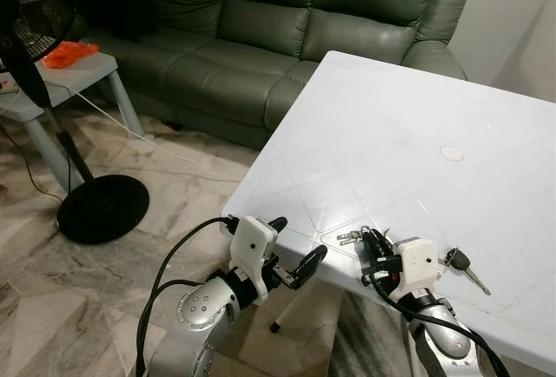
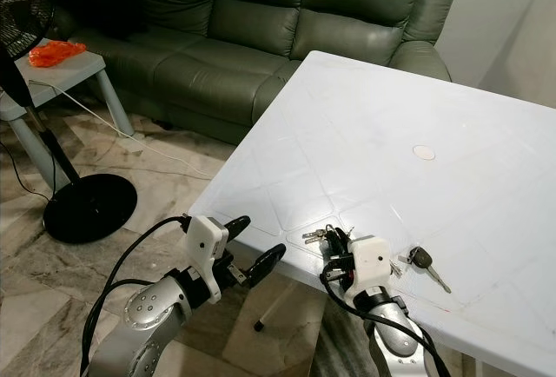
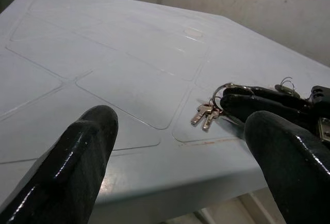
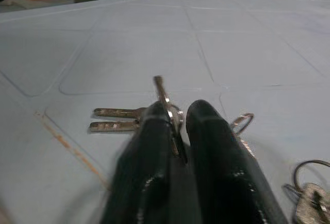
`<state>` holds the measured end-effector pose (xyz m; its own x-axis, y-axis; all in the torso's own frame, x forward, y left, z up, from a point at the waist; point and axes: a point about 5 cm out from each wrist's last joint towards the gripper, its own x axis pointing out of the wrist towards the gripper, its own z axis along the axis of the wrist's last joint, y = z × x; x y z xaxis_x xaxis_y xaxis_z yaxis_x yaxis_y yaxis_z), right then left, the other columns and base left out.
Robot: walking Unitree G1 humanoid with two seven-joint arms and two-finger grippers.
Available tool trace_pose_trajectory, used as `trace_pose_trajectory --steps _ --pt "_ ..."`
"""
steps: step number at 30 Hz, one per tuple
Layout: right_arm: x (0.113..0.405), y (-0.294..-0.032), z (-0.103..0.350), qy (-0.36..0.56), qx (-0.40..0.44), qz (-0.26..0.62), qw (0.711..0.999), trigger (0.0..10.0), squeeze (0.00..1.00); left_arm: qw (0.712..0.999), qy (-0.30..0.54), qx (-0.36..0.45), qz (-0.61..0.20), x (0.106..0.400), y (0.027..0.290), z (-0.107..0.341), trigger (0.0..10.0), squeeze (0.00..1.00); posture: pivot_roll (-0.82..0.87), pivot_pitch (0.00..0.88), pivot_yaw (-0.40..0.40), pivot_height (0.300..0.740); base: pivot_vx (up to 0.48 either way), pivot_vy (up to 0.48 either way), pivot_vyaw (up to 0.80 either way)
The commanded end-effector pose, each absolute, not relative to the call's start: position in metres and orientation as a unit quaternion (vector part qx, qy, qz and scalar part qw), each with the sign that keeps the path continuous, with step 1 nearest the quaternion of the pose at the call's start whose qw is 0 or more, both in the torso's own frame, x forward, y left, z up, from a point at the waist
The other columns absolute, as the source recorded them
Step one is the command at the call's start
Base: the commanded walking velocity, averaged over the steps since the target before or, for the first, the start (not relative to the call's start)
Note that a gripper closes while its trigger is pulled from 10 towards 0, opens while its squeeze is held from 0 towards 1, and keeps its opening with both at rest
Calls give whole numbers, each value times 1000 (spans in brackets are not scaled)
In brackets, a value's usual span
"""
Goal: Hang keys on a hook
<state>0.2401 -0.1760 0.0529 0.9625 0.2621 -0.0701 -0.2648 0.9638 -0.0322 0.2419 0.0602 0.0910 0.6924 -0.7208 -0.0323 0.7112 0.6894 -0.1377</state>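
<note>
A bunch of small silver keys (image 1: pixel 349 238) on a ring lies near the front edge of the white plastic table (image 1: pixel 391 134). My right gripper (image 1: pixel 375 247) rests on the table and is shut on the key ring (image 4: pixel 174 114), with two keys (image 4: pixel 116 119) fanned out flat beside its fingers. My left gripper (image 1: pixel 294 244) hovers open just off the table's front edge, to the left of the keys and pointing toward them (image 3: pixel 204 115). A separate black-headed key (image 1: pixel 459 261) lies on the table to the right of my right gripper.
A grey-green leather sofa (image 1: pixel 261 29) stands behind the table. At the left are a standing fan with a round black base (image 1: pixel 102 208) and a small side table (image 1: pixel 82 77) bearing an orange object (image 1: pixel 69 53). A cable runs over the marble floor (image 1: pixel 187 155).
</note>
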Motion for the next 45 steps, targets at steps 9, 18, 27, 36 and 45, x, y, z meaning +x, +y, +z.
trace_pose_trajectory --steps 9,18,27,36,45 --pt "234 -188 49 52 -30 146 987 10000 0 917 43 -63 -390 240 58 92 10000 0 13 49 -76 740 0 0 0" --pt "234 -197 55 34 -36 155 987 0 0 918 43 -66 -389 241 58 93 10000 0 9 58 -75 740 0 0 0" --pt "232 -199 58 19 -27 156 987 0 0 918 44 -70 -387 241 58 93 10000 0 8 61 -76 740 0 0 0" --pt "232 -202 56 27 -21 144 989 0 0 919 44 -70 -385 241 58 94 10000 0 9 63 -77 740 0 0 0" --pt "237 -202 67 -4 23 124 992 0 0 924 38 -104 -366 247 60 100 10000 0 9 63 -76 740 0 0 0"
